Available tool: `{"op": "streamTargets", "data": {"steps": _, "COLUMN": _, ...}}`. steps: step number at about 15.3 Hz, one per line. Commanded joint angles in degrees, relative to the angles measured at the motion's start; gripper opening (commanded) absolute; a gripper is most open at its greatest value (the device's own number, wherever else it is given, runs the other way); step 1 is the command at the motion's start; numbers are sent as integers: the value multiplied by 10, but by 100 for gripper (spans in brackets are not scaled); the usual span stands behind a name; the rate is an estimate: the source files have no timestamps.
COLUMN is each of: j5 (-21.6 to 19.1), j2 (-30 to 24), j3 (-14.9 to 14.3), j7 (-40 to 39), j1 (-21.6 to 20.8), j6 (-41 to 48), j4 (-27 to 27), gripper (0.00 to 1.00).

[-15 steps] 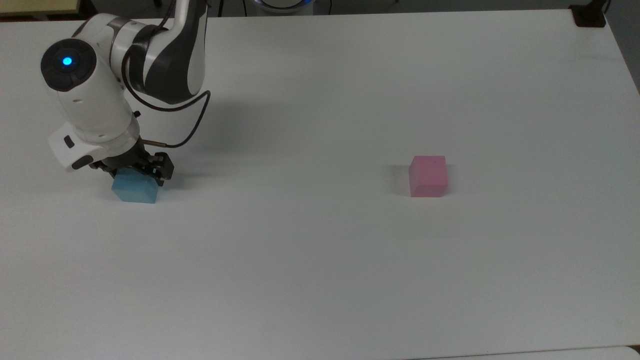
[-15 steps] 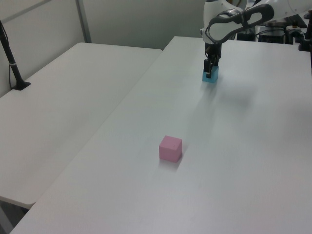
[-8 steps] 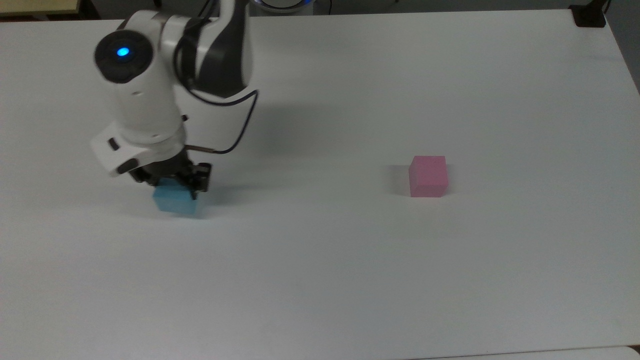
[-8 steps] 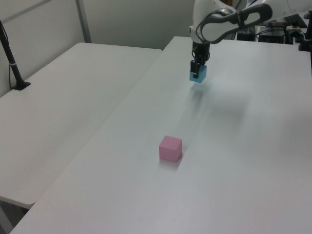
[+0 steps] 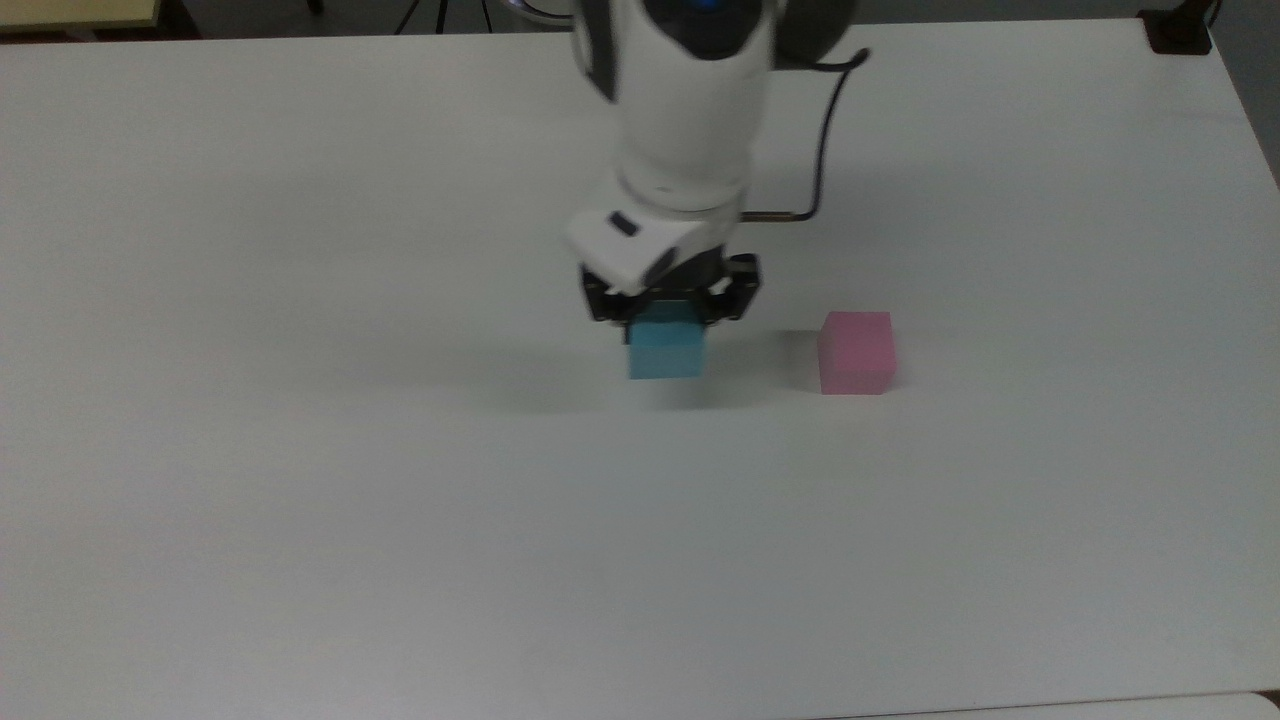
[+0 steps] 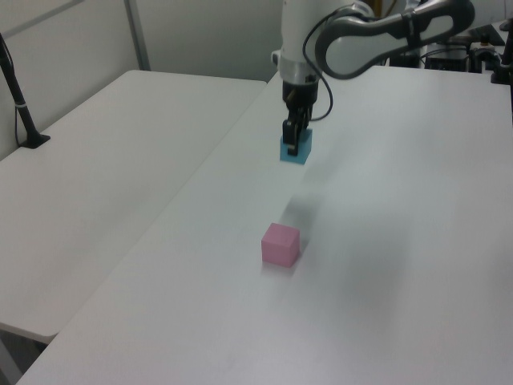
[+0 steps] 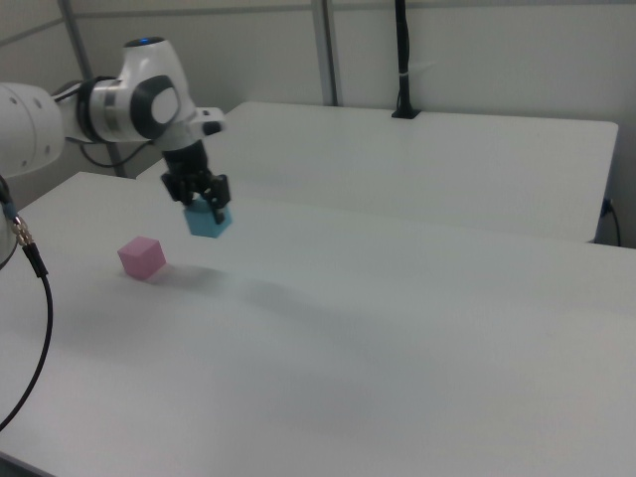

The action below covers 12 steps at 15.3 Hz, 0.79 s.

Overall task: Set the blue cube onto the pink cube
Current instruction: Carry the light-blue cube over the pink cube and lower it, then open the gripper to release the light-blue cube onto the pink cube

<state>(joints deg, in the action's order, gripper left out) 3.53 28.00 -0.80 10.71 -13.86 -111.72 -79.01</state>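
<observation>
My gripper (image 5: 668,318) (image 6: 293,144) (image 7: 203,202) is shut on the blue cube (image 5: 666,352) (image 6: 296,150) (image 7: 209,223), which hangs in the air above the white table (image 5: 400,520). The pink cube (image 5: 856,352) (image 6: 280,245) (image 7: 141,256) rests on the table, to the right of the blue cube in the top view and nearer the camera in the left view. In the right view the blue cube hangs up and to the right of the pink cube. The two cubes are apart.
A second white table (image 6: 104,176) (image 7: 427,159) stands beside this one. A black post (image 6: 20,104) (image 7: 402,60) rises from that second table. A black mount (image 5: 1180,30) sits at the top view's upper right corner.
The arm has carried the blue cube far to the right in the top view, from the table's left side to just left of the pink cube, and it is higher. The pink cube has not moved.
</observation>
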Motion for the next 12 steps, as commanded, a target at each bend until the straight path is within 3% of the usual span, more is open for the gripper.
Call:
{"op": "streamTargets", "data": {"steps": 1, "j5": -1, "j2": -1, "j3": -10, "j7": 65, "j1": -64, "j6": 6, "j4": -11, "gripper": 36}}
{"op": "streamTargets", "data": {"steps": 6, "j5": -6, "j2": 0, "j3": -9, "j7": 175, "j1": -124, "j6": 0, "j4": -10, "gripper": 36}}
{"op": "streamTargets", "data": {"steps": 12, "j5": -3, "j2": 46, "j3": -9, "j7": 221, "j1": -149, "j6": -39, "j4": 14, "gripper": 42}}
